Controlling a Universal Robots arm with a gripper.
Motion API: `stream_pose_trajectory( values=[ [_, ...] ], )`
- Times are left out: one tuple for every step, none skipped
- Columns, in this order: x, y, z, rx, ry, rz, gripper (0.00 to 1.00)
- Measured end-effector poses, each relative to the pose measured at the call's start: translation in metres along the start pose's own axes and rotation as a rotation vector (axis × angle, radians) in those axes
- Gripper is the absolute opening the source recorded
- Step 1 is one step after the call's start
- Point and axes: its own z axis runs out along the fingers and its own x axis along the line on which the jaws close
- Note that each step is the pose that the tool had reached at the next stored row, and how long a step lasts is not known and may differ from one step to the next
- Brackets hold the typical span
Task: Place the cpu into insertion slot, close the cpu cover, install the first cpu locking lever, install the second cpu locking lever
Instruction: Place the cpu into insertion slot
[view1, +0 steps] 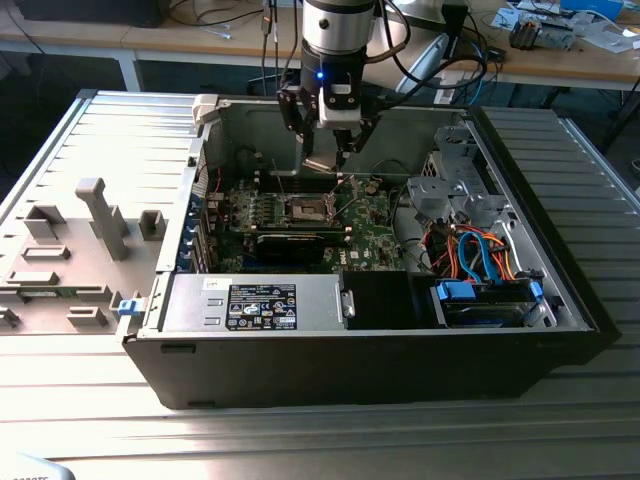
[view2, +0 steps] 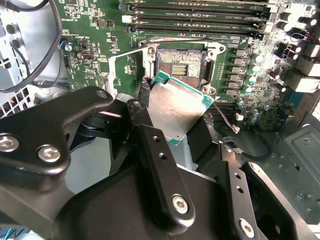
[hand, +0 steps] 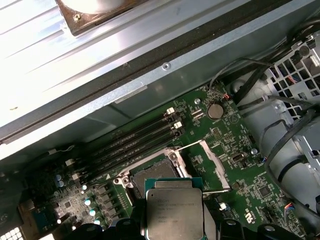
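The hand (view1: 335, 150) is closed on the cpu (view2: 177, 107), with a finger (view2: 145, 112) pressed to one edge and the other finger against the opposite edge. This leaves the chip's grey metal top facing up, as it shows in the first wrist view (hand: 173, 210).

The empty socket (view2: 181, 65) on the motherboard (view1: 370, 235) lies below the chip and a little ahead of it. In both wrist views the chip's front edge overlaps only the socket's near rim, so the two are apart and not yet lined up. The chip's edges also look turned somewhat against the socket's square outline. I judge that it needs a short shift over the socket and a small twist to square up with it.

The cpu cover (hand: 217, 165) is swung up at one side of the socket, leaving the opening clear. The memory slots (hand: 130, 142) run along the socket's far side. In the exterior view the hand hangs above the socket inside the open computer case (view1: 350, 340).
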Motion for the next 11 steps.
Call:
stream_pose_trajectory(
  values=[
    [0.0000,0.0000,0.0000,-0.0002,-0.0002,0.004,0.55],
    [0.0000,0.0000,0.0000,-0.0003,-0.0005,0.009,0.55],
    [0.0000,0.0000,0.0000,-0.0003,-0.0006,0.012,0.55],
    [0.0000,0.0000,0.0001,-0.0004,-0.0008,0.015,0.55],
    [0.0000,0.0000,0.0001,-0.0004,-0.0009,0.017,0.55],
    [0.0000,0.0000,0.0001,-0.0005,-0.0011,0.020,0.55],
    [0.0000,0.0000,0.0001,-0.0005,-0.0012,0.022,0.55],
    [0.0000,0.0000,0.0001,-0.0006,-0.0014,0.025,0.55],
    [0.0000,0.0000,0.0001,-0.0007,-0.0015,0.027,0.55],
    [0.0000,0.0000,0.0001,-0.0007,-0.0016,0.029,0.55],
    [0.0000,0.0000,0.0001,-0.0007,-0.0017,0.031,0.55]
  ],
)
